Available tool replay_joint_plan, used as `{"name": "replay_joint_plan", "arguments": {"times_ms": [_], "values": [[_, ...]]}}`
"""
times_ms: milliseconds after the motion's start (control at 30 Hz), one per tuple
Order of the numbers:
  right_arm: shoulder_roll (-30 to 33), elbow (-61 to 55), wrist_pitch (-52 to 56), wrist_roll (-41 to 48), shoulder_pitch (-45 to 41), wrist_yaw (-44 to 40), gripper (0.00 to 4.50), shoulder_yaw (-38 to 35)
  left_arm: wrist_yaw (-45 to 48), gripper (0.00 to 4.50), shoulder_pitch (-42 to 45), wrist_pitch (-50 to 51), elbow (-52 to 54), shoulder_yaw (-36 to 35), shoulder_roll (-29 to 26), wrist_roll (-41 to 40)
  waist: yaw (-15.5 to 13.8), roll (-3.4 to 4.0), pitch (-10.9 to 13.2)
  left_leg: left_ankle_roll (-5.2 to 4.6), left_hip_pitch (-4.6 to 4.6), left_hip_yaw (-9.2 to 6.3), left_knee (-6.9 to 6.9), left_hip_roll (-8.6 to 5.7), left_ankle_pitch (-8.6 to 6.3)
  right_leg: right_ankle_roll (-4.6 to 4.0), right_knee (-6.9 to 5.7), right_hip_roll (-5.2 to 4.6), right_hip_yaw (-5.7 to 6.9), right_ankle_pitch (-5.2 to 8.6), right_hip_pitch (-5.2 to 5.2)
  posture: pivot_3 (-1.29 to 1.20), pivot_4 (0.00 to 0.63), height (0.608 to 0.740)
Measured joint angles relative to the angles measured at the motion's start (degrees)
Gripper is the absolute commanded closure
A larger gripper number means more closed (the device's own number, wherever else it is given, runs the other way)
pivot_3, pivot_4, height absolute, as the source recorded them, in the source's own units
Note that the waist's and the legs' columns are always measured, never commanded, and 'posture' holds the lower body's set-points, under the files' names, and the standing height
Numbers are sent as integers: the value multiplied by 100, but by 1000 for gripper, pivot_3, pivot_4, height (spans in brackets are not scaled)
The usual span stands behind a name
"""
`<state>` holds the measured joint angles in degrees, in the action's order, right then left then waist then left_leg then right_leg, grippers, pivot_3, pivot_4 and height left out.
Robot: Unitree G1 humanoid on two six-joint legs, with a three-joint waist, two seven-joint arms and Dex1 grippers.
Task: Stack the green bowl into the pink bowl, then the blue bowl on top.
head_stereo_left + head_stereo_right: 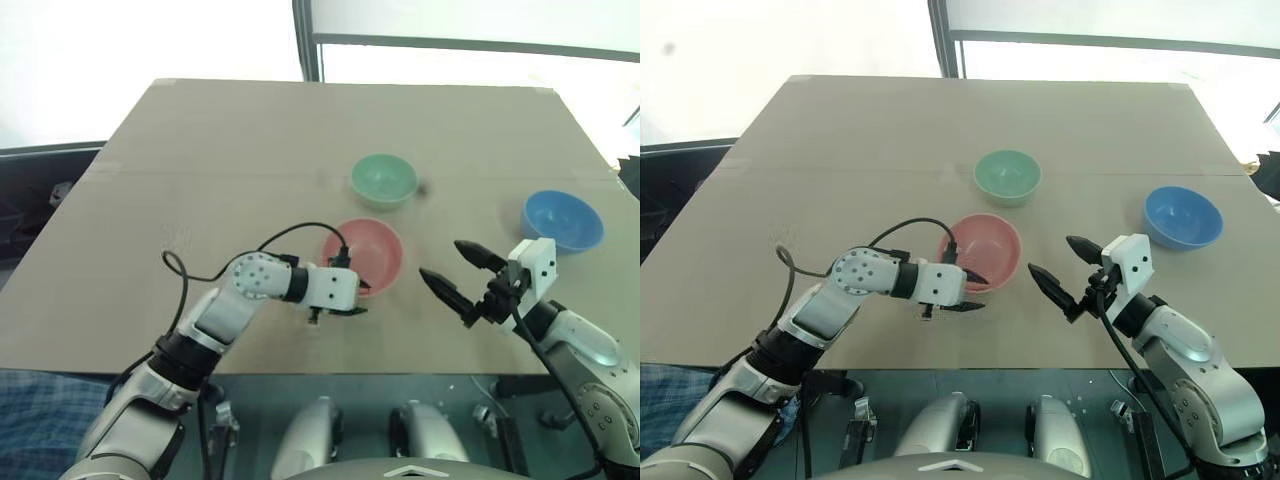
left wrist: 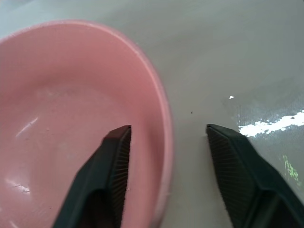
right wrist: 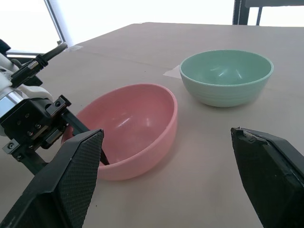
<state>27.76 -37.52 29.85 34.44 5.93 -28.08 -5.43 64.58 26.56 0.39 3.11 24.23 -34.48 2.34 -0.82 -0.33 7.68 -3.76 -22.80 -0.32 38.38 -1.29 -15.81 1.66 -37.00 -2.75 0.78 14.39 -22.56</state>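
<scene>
The pink bowl (image 1: pixel 372 248) sits tipped toward my left gripper near the middle of the tan table, toward the front. My left gripper (image 1: pixel 360 299) is open at the bowl's near rim, one finger (image 2: pixel 111 166) inside the bowl and the other (image 2: pixel 237 166) outside, neither pressing the wall. Just behind the pink bowl stands the green bowl (image 1: pixel 384 178), empty. Off to the right rests the blue bowl (image 1: pixel 563 219), also empty. To the right of the pink bowl my right gripper (image 1: pixel 440 257) hovers open, pointing toward it with nothing between its fingers.
The tan tabletop (image 1: pixel 220 150) reaches far back and left. Its front edge (image 1: pixel 300 372) runs just below both arms. A black cable (image 1: pixel 215 268) loops over my left forearm. A dark window post (image 1: pixel 308 40) rises behind the table.
</scene>
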Motion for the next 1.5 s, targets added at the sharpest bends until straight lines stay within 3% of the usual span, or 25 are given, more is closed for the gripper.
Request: {"name": "replay_joint_plan", "arguments": {"times_ms": [67,100,367,500,733,933,1100,1333,1500], "values": [[1,0,0,-1,0,-5,0,-1,21,523,-3,145,8,-108,27,-167,1,0,0,0,1,0,2,0,0,0,-3,2,0,0,0,0,150,740],[4,0,0,-1,-1,-9,0,-1,39,31,-4,306,36,-189,34,-315,3,0,0,0,2,0,2,1,0,1,-4,3,0,0,1,0,150,740],[110,0,2,3,-5,-36,0,-14,-11,31,-215,1724,760,-946,19,-1481,5,-1,1,0,3,0,4,2,0,1,-6,6,0,1,1,0,150,740],[230,31,4,24,-29,-143,0,-34,-851,31,-149,3229,1470,-2091,484,-2966,5,-6,4,0,4,-6,15,3,0,3,-7,5,4,1,8,0,150,740],[658,470,9,-201,-493,-451,0,56,-2010,31,-446,3925,1887,-2686,341,-3095,21,-4,5,8,17,2,13,3,4,2,-16,11,-3,1,10,0,150,740],[1041,1297,121,-616,-1592,-739,0,296,-2651,31,-687,4058,1954,-3449,72,-3067,6,-10,10,28,17,0,9,4,16,1,-13,10,-2,1,10,0,150,740],[977,2755,-7,-1371,-3319,-908,0,851,-2828,31,-960,3963,1965,-3729,-97,-3050,12,-13,16,33,13,6,6,2,19,-1,-11,6,-7,0,2,0,150,740],[197,4609,-631,-2378,-5208,-1368,0,1927,-2830,31,-999,3735,1780,-3991,-359,-3058,40,-13,17,38,4,6,-7,2,21,-2,-3,6,-7,0,-11,0,150,740],[-386,5643,-1244,-2906,-5911,-1756,0,2420,-2710,31,-1157,3704,1771,-4041,-474,-3105,29,-13,17,38,-2,4,-9,-3,20,-2,4,0,-6,0,-12,0,150,740]]}}
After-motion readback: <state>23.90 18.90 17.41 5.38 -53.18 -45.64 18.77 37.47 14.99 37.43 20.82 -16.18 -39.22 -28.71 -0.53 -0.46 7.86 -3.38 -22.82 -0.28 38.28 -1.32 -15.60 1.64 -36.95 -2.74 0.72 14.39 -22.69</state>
